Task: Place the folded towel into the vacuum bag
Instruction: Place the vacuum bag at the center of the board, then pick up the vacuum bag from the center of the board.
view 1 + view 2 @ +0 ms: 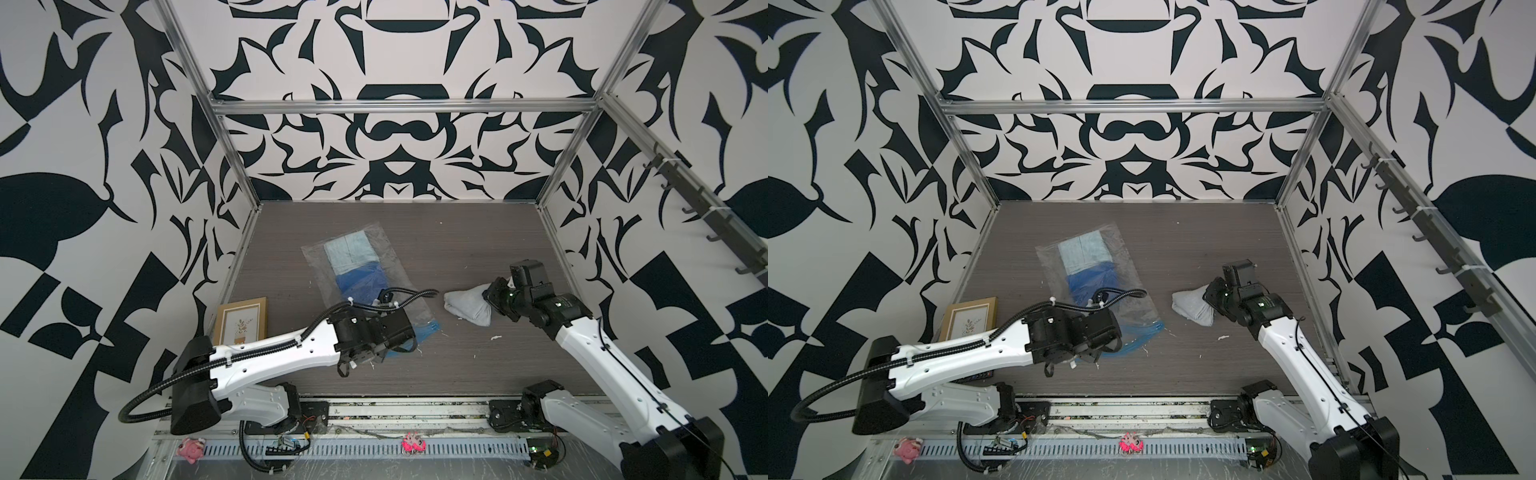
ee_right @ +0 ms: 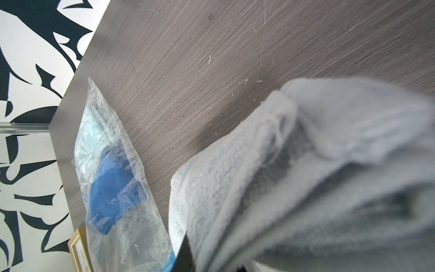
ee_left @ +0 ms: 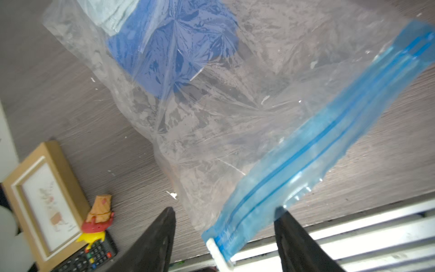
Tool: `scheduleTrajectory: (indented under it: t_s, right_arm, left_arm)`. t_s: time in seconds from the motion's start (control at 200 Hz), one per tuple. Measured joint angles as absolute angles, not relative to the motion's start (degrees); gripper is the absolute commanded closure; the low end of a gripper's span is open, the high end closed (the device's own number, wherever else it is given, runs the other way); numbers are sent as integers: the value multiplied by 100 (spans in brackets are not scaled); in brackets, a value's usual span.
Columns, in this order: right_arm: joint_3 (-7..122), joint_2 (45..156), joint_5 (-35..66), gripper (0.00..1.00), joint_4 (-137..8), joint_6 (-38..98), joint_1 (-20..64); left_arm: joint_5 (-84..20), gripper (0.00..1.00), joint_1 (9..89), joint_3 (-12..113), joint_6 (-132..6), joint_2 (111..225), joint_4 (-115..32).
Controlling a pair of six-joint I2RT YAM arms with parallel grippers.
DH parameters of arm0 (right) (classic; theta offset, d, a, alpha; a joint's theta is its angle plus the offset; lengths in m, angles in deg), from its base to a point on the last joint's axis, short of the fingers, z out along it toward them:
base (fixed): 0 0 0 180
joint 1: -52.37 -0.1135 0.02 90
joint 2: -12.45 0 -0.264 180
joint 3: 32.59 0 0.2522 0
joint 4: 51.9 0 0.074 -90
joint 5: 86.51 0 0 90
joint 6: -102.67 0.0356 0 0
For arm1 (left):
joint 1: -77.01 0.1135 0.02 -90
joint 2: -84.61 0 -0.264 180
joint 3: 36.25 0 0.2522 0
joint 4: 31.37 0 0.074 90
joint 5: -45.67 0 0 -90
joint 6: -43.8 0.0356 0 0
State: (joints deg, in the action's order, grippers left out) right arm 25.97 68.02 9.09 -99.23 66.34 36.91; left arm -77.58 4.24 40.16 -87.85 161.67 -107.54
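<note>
My left gripper [image 3: 224,209] has its fingers wide apart. They straddle one corner of the blue zip strip [image 3: 317,146] on the large clear crinkly plastic vacuum bag [image 1: 357,266] and pinch nothing. My right gripper [image 1: 487,296] is clamped tight on a bunched edge of the grey folded terry towel [image 1: 463,309]. The towel hangs above the dark wood-grain table [image 1: 478,232] near the bag's zip end, wholly outside it.

The mouth looks flat, though the blurred wrist view doesn't let me tell whether the zip is parted. To do this well I'd take one lip only and lift it into a tent. Then I'd slide the towel in low, folded end first, towards the pale and dark blue cloths inside the bag.

There is bare table between towel and bag. The wooden picture frame [image 1: 243,326] and the near table edge crowd my left arm
</note>
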Motion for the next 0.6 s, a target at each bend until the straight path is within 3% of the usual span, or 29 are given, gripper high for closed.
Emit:
scheduleTrajectory:
  t_s: [0.16, 0.31, 0.6]
  right_arm:
    - [2597, 6699, 1040, 100, -9923, 6638, 3737]
    - [2586, 6551, 1178, 100, -9923, 6658, 3866]
    - [2457, 6411, 1355, 100, -9927, 6656, 4113]
  left_arm:
    - [-8438, 30, 54, 4252, -8956, 16978, -11235]
    - [-8825, 37, -62, 4324, -9015, 17314, -11375]
    - [-8326, 74, -3, 4064, -8088, 17168, -10479]
